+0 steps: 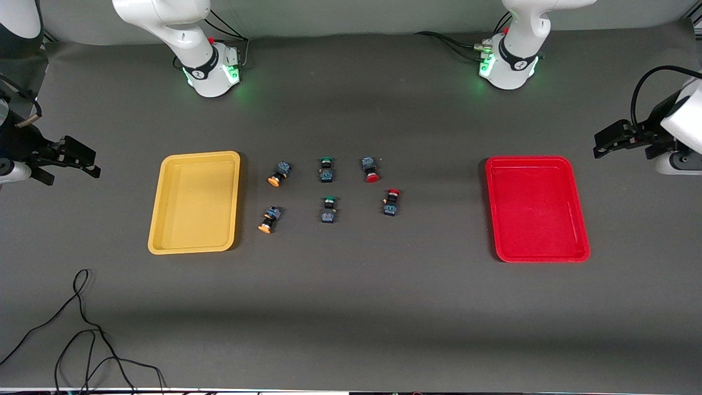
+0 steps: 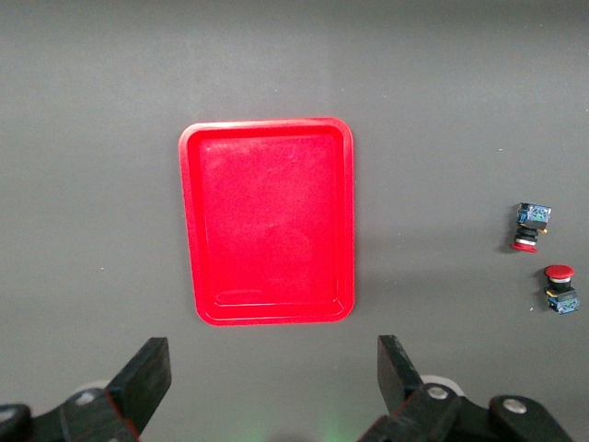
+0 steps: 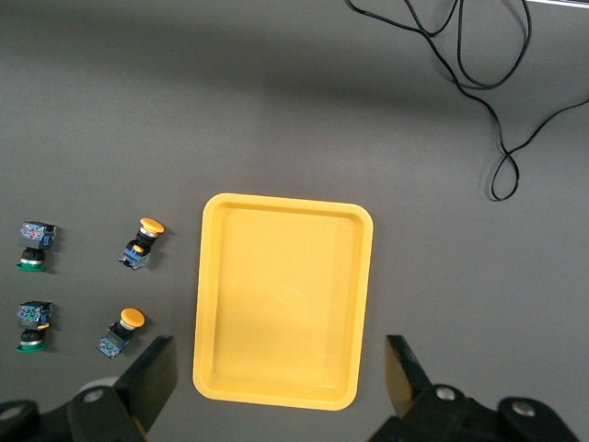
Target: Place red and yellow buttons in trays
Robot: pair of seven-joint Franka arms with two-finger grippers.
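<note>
Two yellow buttons [image 1: 278,174] [image 1: 269,219] lie on the table beside the empty yellow tray [image 1: 194,203]. Two red buttons [image 1: 371,169] [image 1: 391,202] lie toward the empty red tray [image 1: 537,208]. My left gripper [image 1: 614,137] is open and empty, held high at the left arm's end of the table. Its wrist view shows its open gripper [image 2: 273,378], the red tray [image 2: 267,221] and both red buttons [image 2: 529,226] [image 2: 559,289]. My right gripper [image 1: 71,156] is open and empty, held high at the right arm's end. Its wrist view shows its open gripper [image 3: 276,382], the yellow tray [image 3: 283,299] and both yellow buttons [image 3: 141,243] [image 3: 121,331].
Two green-capped switches [image 1: 326,169] [image 1: 329,209] lie between the yellow and red pairs. They also show in the right wrist view [image 3: 35,245] [image 3: 32,325]. A loose black cable [image 1: 82,329] lies near the table's front edge at the right arm's end.
</note>
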